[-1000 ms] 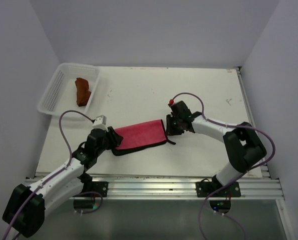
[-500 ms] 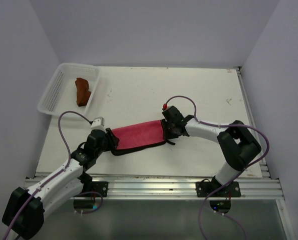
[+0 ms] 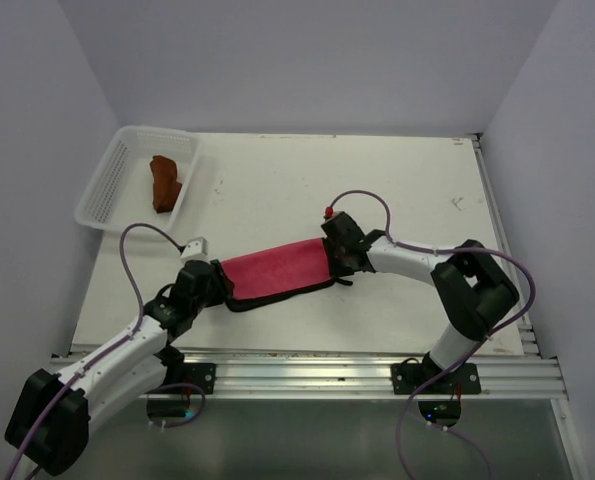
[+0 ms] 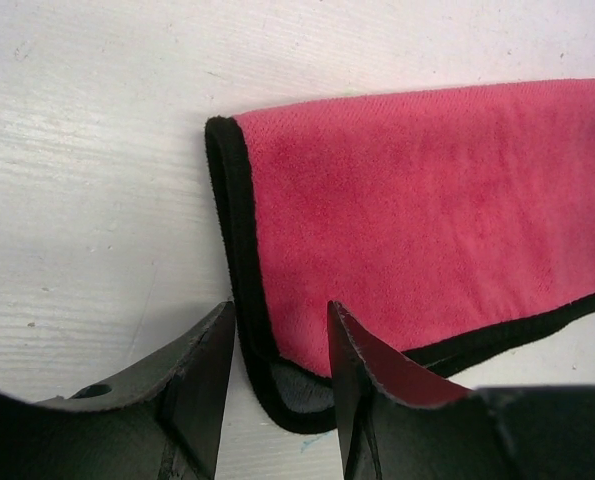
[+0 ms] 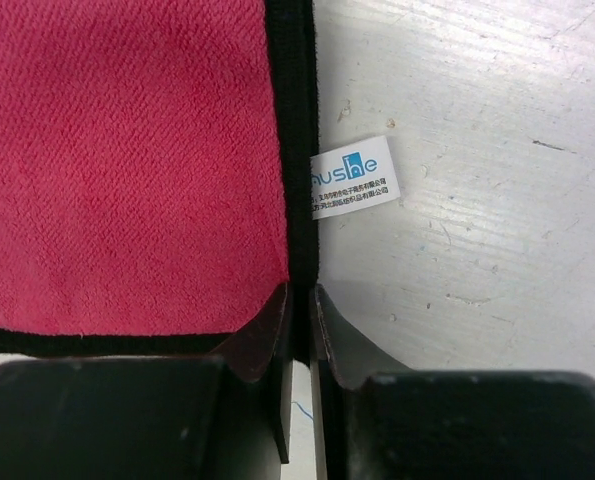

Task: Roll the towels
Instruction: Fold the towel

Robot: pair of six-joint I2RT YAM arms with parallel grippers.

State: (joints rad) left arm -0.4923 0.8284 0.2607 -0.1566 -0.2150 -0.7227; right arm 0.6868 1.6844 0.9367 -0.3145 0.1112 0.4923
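On a scuffed white table point(image 3: 407, 190), a white mesh basket point(image 3: 102, 197) at far left is holding a fuzzy rust towel point(image 3: 164, 182). A flat, plush pink towel point(image 3: 275, 270) with black edging is lying between the arms. The left gripper point(image 4: 277, 325) is straddling its corner, fingers spread apart. The right gripper point(image 5: 299, 300) is pinching its edge beside a white label point(image 5: 352, 178).

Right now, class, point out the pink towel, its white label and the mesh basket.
pink towel point(image 3: 275, 270): top external view, middle of its pink face.
white label point(image 5: 354, 178): right wrist view, centre of the printed tag.
mesh basket point(image 3: 104, 185): top external view, its left wall.
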